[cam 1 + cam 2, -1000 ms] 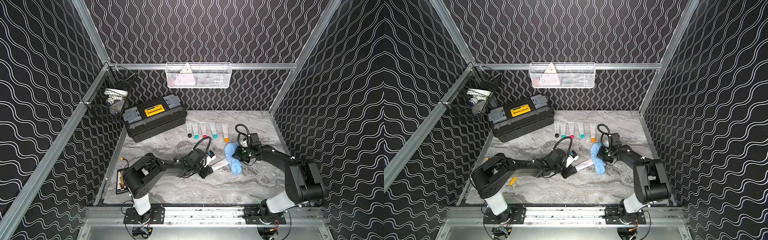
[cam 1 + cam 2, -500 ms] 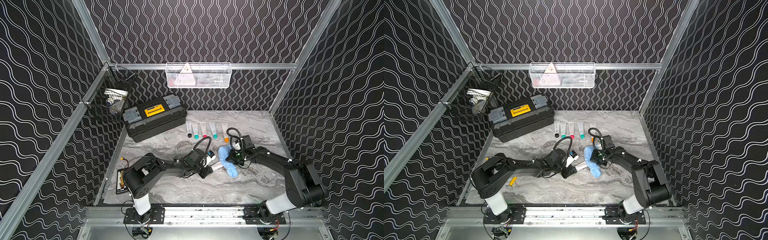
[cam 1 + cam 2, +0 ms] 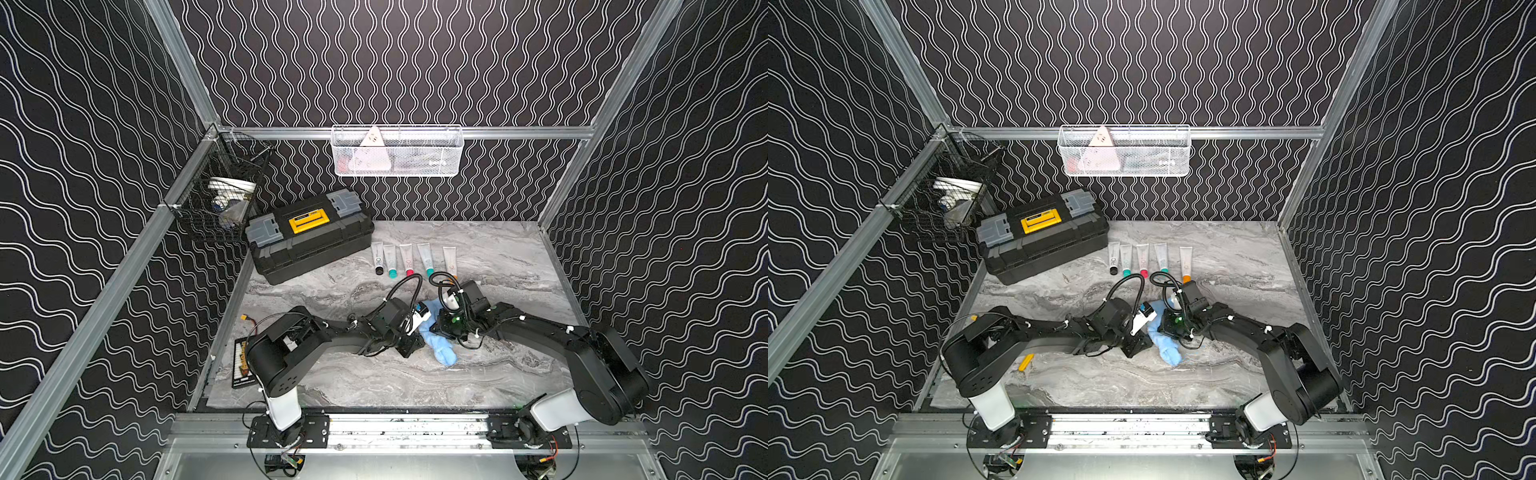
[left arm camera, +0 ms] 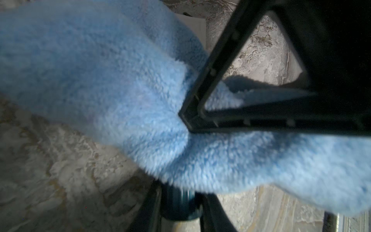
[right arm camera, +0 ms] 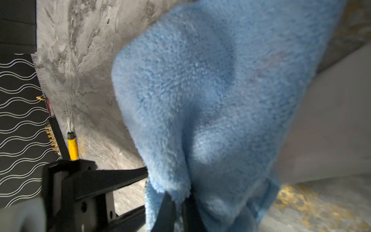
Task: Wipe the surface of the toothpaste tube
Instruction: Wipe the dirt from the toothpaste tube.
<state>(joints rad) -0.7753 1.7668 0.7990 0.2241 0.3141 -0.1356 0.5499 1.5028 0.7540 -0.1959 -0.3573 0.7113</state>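
Compared with one second ago, the right pincer (image 3: 441, 330) has moved along the toothpaste tube (image 5: 331, 120) toward the left pincer (image 3: 409, 345), and it has carried the blue cloth (image 3: 436, 338) with it. At that time a white stretch of the tube lay bare between the left pincer and the cloth. Half a second ago this stretch was already shorter. Now, in both top views, the cloth lies right against the left pincer and no white part of the tube shows between them. The left arm and its pincer have kept their place.

The left pincer is closed on the cap end of the tube. In the left wrist view the dark blue cap (image 4: 178, 204) sits clamped between its two fingers (image 4: 149, 209). From there the tube runs out ahead of this pincer's tips and goes under the cloth, low over the marble table (image 3: 374, 382).

The right pincer is closed as well, and it grips a fold of the cloth between its fingers (image 5: 166, 211). The cloth hangs ahead of its tips and covers the tube. In the right wrist view the pale body of the tube shows just beside the cloth, ahead of this pincer and to one side. One finger of the left pincer stands near on the opposite side.
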